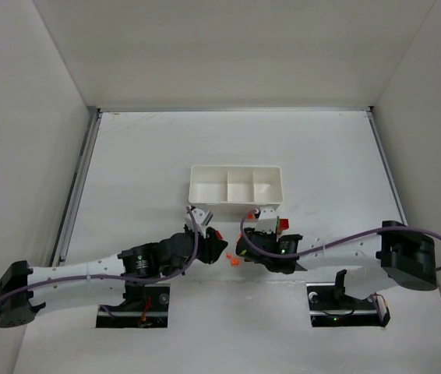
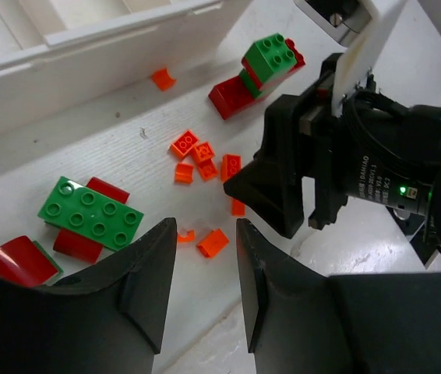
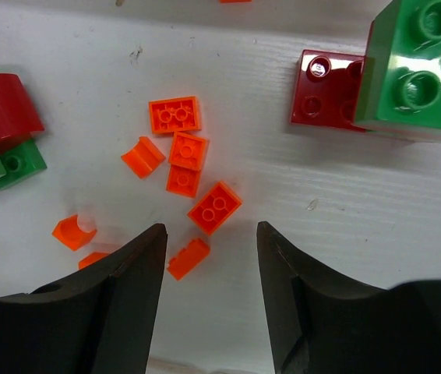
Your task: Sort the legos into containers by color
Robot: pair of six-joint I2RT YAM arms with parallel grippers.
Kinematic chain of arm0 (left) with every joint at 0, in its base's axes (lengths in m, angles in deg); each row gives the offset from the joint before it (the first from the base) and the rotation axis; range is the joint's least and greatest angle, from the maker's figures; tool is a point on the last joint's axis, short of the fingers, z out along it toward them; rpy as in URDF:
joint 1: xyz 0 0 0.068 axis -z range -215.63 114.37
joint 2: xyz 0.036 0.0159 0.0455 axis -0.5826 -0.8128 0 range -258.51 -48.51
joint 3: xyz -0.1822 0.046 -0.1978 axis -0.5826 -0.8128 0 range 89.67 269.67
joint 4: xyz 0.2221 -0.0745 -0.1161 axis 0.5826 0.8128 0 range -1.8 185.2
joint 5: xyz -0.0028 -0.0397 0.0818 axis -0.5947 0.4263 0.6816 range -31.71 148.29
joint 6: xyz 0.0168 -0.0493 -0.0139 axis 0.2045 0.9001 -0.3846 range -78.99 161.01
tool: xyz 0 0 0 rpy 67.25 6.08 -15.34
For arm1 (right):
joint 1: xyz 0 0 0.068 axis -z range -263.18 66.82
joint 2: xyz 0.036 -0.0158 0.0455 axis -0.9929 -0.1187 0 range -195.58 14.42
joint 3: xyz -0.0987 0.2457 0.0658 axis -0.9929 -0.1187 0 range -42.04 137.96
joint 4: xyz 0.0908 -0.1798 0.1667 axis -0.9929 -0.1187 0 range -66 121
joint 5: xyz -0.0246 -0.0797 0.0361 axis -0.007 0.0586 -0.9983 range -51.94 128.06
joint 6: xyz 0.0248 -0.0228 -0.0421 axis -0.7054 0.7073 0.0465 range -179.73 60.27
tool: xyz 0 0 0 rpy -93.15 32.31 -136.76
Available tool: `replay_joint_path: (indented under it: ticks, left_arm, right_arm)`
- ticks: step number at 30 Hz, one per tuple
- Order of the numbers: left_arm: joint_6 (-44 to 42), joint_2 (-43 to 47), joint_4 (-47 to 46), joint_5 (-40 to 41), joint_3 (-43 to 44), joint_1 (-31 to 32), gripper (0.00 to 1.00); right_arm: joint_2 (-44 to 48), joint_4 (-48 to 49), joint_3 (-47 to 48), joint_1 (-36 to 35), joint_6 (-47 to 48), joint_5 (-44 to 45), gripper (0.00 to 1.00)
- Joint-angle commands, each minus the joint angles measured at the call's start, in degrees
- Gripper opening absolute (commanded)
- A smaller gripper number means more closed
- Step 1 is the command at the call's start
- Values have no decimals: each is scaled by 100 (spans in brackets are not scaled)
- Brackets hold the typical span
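Table [image 1: 329, 156]: orange legos [image 3: 183, 148] clear only in wrist views; left pincer [image 2: 205, 234] narrow, right pincer [image 3: 211, 241] wider.

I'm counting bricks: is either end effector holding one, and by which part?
Nothing is held. The left end effector and right end effector hang open, empty, above loose tiny orange plastic bricks.

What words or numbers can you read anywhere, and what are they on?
"DAMIAO" (probably): white print running sideways on the black round motor of the right arm, seen in the left wrist view.
Smaller print beside it: too small to read.
Legos and tray: no writing I can read.
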Motion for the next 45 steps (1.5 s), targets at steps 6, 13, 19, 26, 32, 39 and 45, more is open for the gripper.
replay_joint_path:
  ticks: [6, 13, 19, 26, 32, 39, 45]
  left_arm:
    - [-69, -183, -369, 105, -167, 107, 36]
    - [54, -148, -352, 43, -281, 274, 36]
    - [98, -122, -71, 87, -308, 546, 38]
    - [151, -121, 87, 96, -299, 749, 42]
    - [90, -516, -18, 104, -264, 1020, 52]
    - [98, -1114, -431, 403, -246, 1276, 56]
    - [160, -1395, -730, 562, -203, 1417, 56]
  right_arm:
    - [-19, 639, -246, -5, -241, 114, 47]
    - [-89, 850, -299, 180, -180, 114, 45]
    - [-221, 1096, -343, 312, -48, 106, 42]
    - [-178, 877, -334, 303, -74, 141, 25]
    - [357, 526, -282, 242, -30, 202, 20]
    - [1622, 455, -316, 198, 312, 282, 20]
    - [2336, 920, -106, 784, 1417, 124, 20]
